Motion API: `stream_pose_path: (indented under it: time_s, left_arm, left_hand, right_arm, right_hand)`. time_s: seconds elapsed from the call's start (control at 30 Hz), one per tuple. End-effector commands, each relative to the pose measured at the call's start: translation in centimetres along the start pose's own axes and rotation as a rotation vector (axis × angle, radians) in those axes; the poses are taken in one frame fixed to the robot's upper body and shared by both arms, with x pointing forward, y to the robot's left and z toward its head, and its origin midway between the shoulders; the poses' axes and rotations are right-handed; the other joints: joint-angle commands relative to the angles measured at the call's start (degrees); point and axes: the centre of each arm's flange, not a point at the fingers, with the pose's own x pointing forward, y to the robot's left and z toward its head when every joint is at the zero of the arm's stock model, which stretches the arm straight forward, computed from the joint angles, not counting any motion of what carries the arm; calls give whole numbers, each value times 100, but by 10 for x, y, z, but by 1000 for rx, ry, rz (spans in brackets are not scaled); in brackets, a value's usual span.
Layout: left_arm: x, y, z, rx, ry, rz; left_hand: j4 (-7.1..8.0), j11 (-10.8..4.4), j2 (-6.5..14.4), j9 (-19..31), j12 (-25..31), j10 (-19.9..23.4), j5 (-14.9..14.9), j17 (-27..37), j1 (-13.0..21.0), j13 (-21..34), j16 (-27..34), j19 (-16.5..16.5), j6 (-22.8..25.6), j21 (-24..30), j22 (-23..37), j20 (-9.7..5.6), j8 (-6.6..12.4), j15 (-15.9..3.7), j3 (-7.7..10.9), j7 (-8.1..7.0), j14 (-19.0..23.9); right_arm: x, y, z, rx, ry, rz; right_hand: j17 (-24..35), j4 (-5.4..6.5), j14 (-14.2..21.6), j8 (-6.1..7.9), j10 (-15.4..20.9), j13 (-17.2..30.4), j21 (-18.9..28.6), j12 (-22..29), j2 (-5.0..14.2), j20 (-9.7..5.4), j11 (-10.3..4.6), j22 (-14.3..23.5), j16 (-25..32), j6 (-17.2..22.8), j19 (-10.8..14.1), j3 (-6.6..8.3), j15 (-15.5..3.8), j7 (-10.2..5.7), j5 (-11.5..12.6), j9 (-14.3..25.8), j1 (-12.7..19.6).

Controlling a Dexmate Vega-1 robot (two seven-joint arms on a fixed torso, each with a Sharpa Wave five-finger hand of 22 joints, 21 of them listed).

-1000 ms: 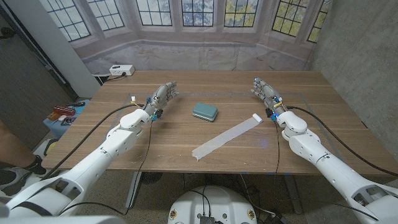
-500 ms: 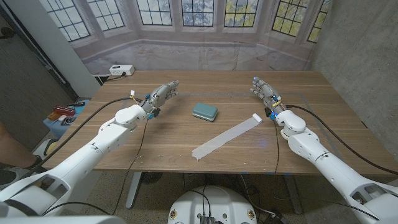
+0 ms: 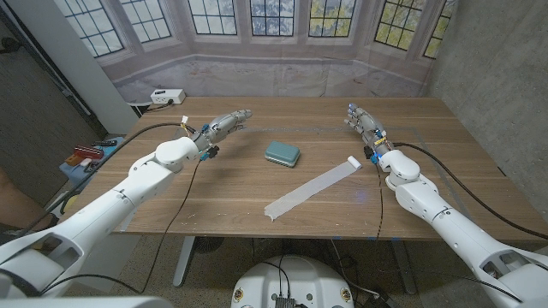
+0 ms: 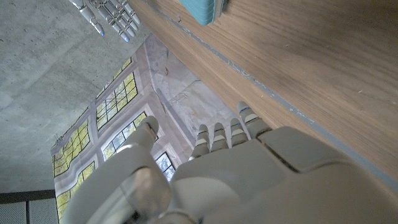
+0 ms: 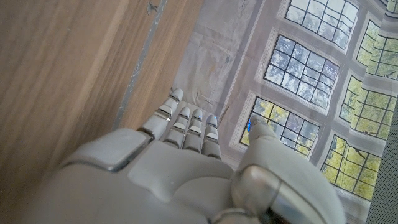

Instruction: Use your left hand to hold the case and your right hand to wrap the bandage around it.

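Observation:
A small teal case lies on the wooden table near its middle; its edge also shows in the left wrist view. A long white bandage strip lies flat, running diagonally from the front middle toward the right. My left hand hovers open left of the case, fingers stretched toward the far side. My right hand stands open at the far right, beyond the bandage's upper end. My left hand and my right hand both hold nothing; the right hand also shows far off.
A white power strip sits at the table's far left corner. A window wall backdrop stands behind the table. Boxes and clutter lie on the floor off the left edge.
My left arm has lifted and swung outward, with the hand reaching a little farther across the table. The right hand, case and bandage have stayed put.

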Motion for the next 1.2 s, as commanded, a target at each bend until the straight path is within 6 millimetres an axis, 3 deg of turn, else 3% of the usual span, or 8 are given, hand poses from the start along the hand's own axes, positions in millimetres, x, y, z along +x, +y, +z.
stream_pose_path:
  time_s: [0.03, 0.43, 0.77, 1.2]
  left_arm:
    - [-1, 3, 10, 124, 20, -65]
    - [8, 10, 27, 256, 43, -133]
    - [18, 9, 37, 361, 69, -213]
    - [26, 1, 47, 440, 84, -308]
  left_hand:
    - [-84, -36, -24, 15, 39, 57, 38, 23, 78, 8, 0, 27, 50, -15, 5, -24, 14, -71, 9, -17, -10]
    - [-316, -109, -8, 15, 41, 126, 106, 25, 300, 12, -16, 11, 22, -44, 2, -18, 1, -81, 73, -21, -84]
    - [-515, -129, 73, 21, -1, 69, 253, 26, 625, 18, -17, 4, 199, -62, 1, -6, 69, -74, 202, 85, -148]
    - [-593, -122, 17, 32, 6, 103, 311, 27, 859, 26, -19, -8, 306, -75, -2, -21, 95, -47, 252, 157, -198]
  right_arm:
    - [2, -3, 4, -4, -9, -10]
    - [4, -1, -1, 15, -9, -17]
    - [5, -3, 0, 22, -24, -27]
    - [-3, -8, 0, 24, -32, -47]
  right_hand:
    - [18, -41, 76, 9, 61, 25, 50, 39, 35, -37, -1, 25, 22, 22, 40, -6, -24, 14, 10, 16, 44]
    - [17, -60, 73, 6, 61, 27, 48, 35, 37, -29, 8, 25, 25, 19, 46, -6, -14, 33, 10, 17, 38]
    - [14, -90, 90, 0, 62, 28, 48, 34, 41, -12, 36, 25, 33, 7, 54, 3, 44, 60, 17, 17, 49]
    - [-1, -156, 84, -1, 55, 30, 43, 29, 26, -5, 36, 25, 25, 5, 51, 23, 57, 68, 29, 18, 95]
